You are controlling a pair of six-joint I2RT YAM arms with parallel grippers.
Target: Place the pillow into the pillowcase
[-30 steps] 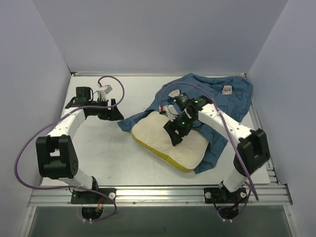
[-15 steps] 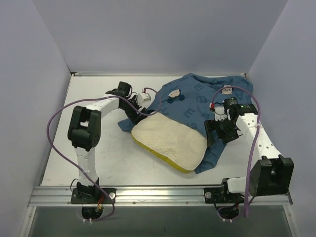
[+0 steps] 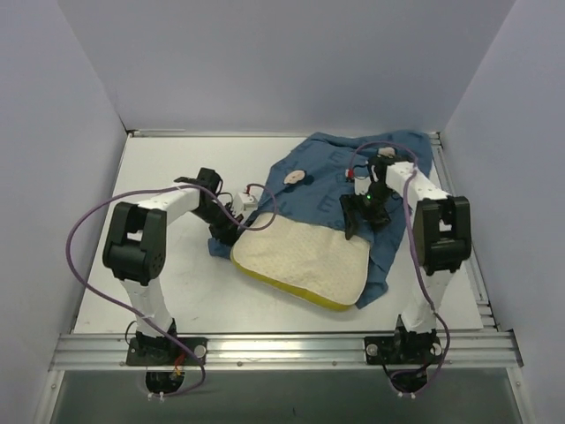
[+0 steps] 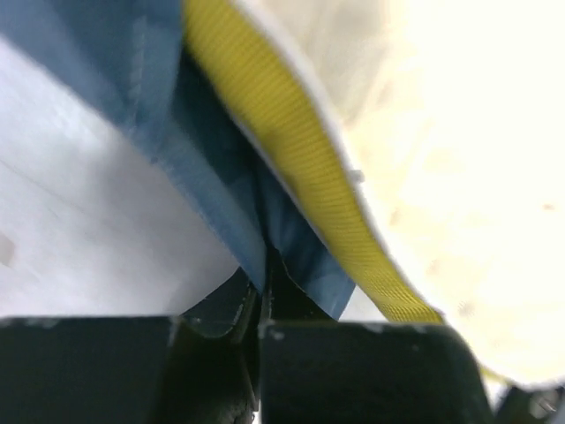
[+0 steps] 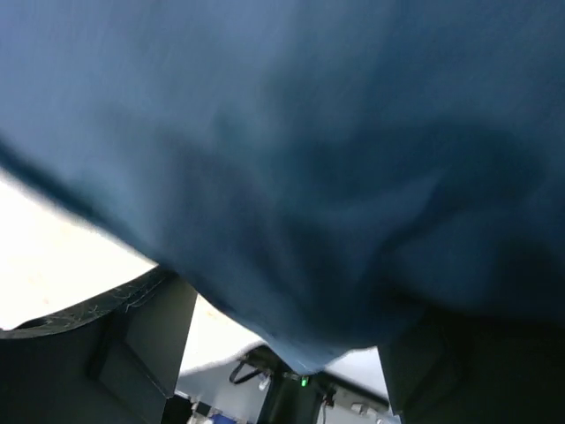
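My left gripper [image 4: 262,299] clamps the pillowcase [image 3: 331,168] hem at the left corner of the pillow [image 3: 305,256], mid-frame. My right gripper [image 3: 357,215], jaws apart over cloth, sits at the pillow's upper-right edge, with the pillowcase spreading above.

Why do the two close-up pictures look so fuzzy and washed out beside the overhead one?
Top external view: sharp, evenly lit, soft shadows by the pillow. Left wrist view: the pillow glares out to near white and its yellow piping is soft, too close to focus. Right wrist view: the pillowcase fills the frame as a blue smear.
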